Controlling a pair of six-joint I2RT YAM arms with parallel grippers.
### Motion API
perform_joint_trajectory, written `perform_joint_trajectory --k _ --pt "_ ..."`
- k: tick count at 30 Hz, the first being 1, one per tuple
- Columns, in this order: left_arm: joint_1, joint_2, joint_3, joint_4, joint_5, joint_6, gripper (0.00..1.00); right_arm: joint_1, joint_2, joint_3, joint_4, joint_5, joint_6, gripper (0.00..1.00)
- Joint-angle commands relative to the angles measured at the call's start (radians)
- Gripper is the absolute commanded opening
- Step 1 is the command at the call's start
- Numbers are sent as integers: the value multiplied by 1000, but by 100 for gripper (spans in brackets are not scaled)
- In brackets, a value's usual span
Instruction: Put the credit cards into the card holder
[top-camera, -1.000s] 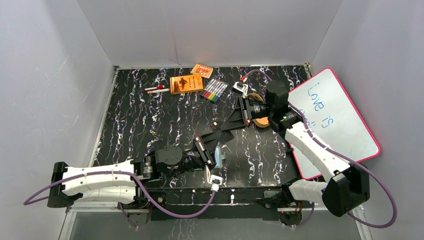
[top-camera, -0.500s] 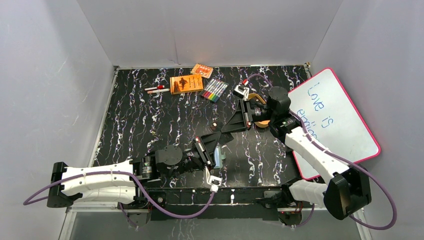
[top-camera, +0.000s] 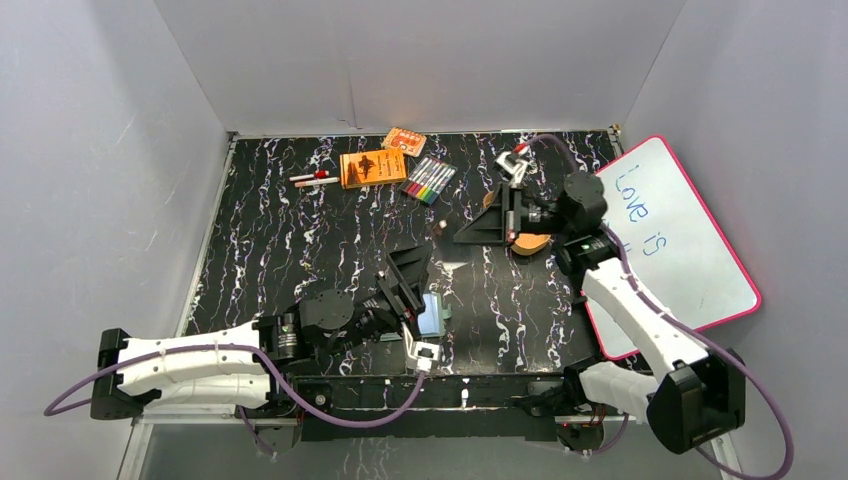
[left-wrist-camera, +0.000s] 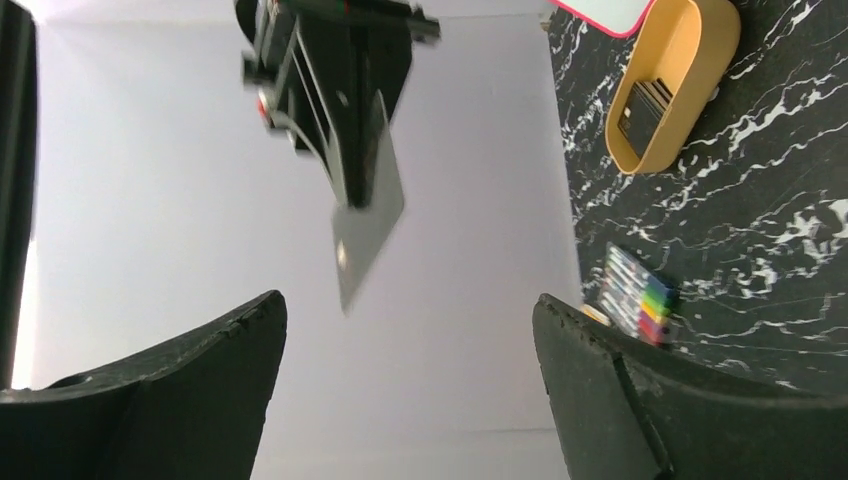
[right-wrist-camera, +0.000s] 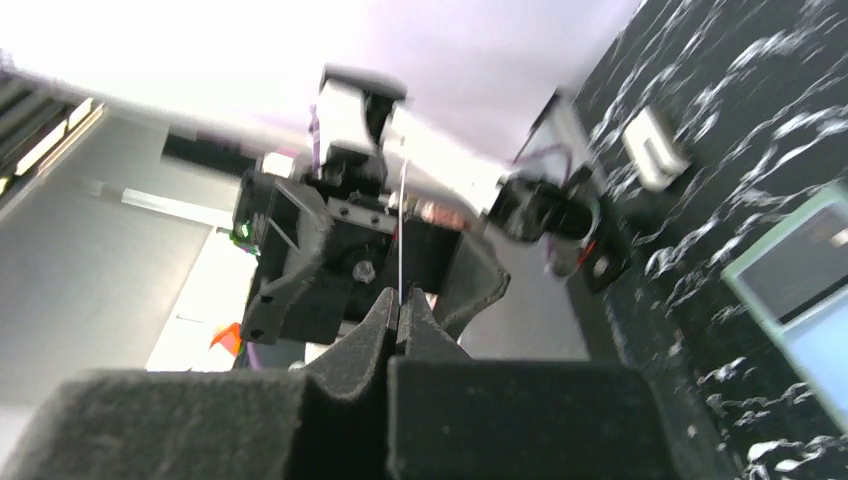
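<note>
My right gripper (right-wrist-camera: 400, 300) is shut on a thin credit card (right-wrist-camera: 402, 225), which I see edge-on here. In the left wrist view that card (left-wrist-camera: 366, 225) hangs grey from the right gripper, above and between my left fingers (left-wrist-camera: 200, 380). The left gripper (left-wrist-camera: 410, 310) is open and empty. From the top, the left gripper (top-camera: 405, 278) is raised just beside the card holder (top-camera: 432, 314). The holder lies open on the table, green with pale blue sleeves. The right gripper (top-camera: 460, 236) is farther back, near the tray. More dark credit cards (left-wrist-camera: 640, 108) lie in the tan oval tray (left-wrist-camera: 690, 45).
The tan tray (top-camera: 532, 245) sits beside a pink-rimmed whiteboard (top-camera: 680, 250) at the right. Two orange boxes (top-camera: 373, 167), a marker set (top-camera: 430, 180) and a couple of pens (top-camera: 313, 179) lie at the back. Grey walls enclose the table.
The two grippers met tip to tip. The left gripper has opened and drawn back slightly. The right one has shut on the card and pulled away toward the back right.
</note>
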Motion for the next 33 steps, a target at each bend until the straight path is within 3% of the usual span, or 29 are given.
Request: perform_joint_trajectory --k 1,4,6,8,10,12,13,15,19,23,30,33 --pt "8 -49 -83 135 -117 -206 90 -108 -109 107 -263 243 -323 0" --pt "8 -28 -128 193 -288 -460 91 -108 -125 172 -473 426 -552 0" --pt "8 26 -73 104 -411 -761 91 -109 -122 169 -569 505 -656 0" --pt "21 105 34 -47 -524 -1189 91 -106 -119 129 -619 552 -704 0" --pt "85 173 157 -336 -436 -1645 91 -86 -127 62 -613 582 -718 0" --pt "195 211 196 -475 -275 -1990 91 -29 -130 3 -604 640 -716 0" --pt "251 210 182 -498 -188 -2090 91 14 -126 -22 -598 673 -716 0" --pt "335 155 95 -456 -40 -2223 91 103 -113 -71 -581 750 -715 0" --pt "443 24 -111 -375 81 -2427 92 196 -87 -178 -487 797 -672 0" --pt "524 36 -254 -264 251 -2548 83 234 -49 -275 -361 821 -599 0" --pt "605 244 -267 -101 465 -2590 43 246 38 -368 -216 859 -506 0" --pt "632 301 -259 -81 506 -2584 33 258 77 -377 -180 863 -493 0"
